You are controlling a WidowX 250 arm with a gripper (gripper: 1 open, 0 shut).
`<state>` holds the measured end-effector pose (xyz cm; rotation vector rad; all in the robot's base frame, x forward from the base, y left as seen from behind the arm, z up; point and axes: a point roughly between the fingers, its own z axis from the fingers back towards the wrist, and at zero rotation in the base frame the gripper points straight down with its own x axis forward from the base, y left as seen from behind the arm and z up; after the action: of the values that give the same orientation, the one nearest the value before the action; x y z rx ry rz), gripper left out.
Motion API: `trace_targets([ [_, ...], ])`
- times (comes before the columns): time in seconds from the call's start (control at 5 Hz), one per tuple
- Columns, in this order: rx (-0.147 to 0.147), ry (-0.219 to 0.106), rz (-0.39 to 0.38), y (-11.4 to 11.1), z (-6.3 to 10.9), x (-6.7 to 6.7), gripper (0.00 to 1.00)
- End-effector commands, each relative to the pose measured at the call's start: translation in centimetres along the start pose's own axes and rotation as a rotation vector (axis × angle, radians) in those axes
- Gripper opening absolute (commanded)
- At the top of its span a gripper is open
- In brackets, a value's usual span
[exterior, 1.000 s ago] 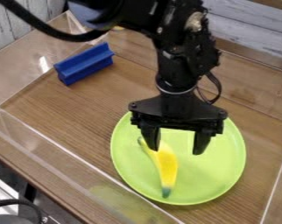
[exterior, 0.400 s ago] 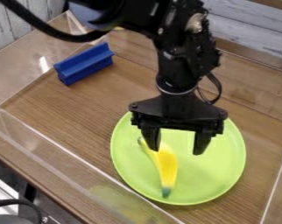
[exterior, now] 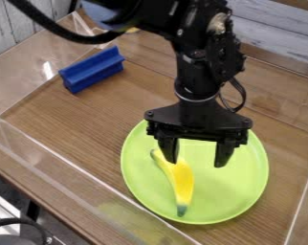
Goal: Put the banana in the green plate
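Banana (exterior: 179,182) lies flat inside the plate (exterior: 246,177), on its left-front part, dark tip toward the near rim, upper end reaching up under the left finger. Gripper (exterior: 195,153) hangs directly above the plate, pointing straight down, fingers (exterior: 226,151) spread wide with nothing between them; the banana rests on the plate surface, free of any grip as far as this view shows (whether the left finger's tip touches the banana's upper end cannot be told from this angle). Judgement: placement is done and the step in hand is the release, with only the retreat left. Next move calls for a straight vertical lift, keeping the fingers apart so the left one does not drag the banana's upper end toward the rim; any sideways motion before clearing could nudge the fruit. Blue block (exterior: 93,69) sits well apart on the table (exterior: 67,134) at upper left, out of the way. A clear wall (exterior: 29,177) borders the near side, no hindrance to a lift.
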<state>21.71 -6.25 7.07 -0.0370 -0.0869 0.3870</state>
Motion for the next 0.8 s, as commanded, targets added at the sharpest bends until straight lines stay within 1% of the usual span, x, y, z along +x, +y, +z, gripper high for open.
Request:
trace_targets([
  [0.0,-0.013,-0.028,-0.020,-0.6,0.9,0.9,1.00],
  [0.4,0.008,-0.056,-0.078,-0.1,2.3,2.6,1.00],
  [0.6,0.012,-0.067,-0.110,0.2,2.6,3.7,1.00],
])
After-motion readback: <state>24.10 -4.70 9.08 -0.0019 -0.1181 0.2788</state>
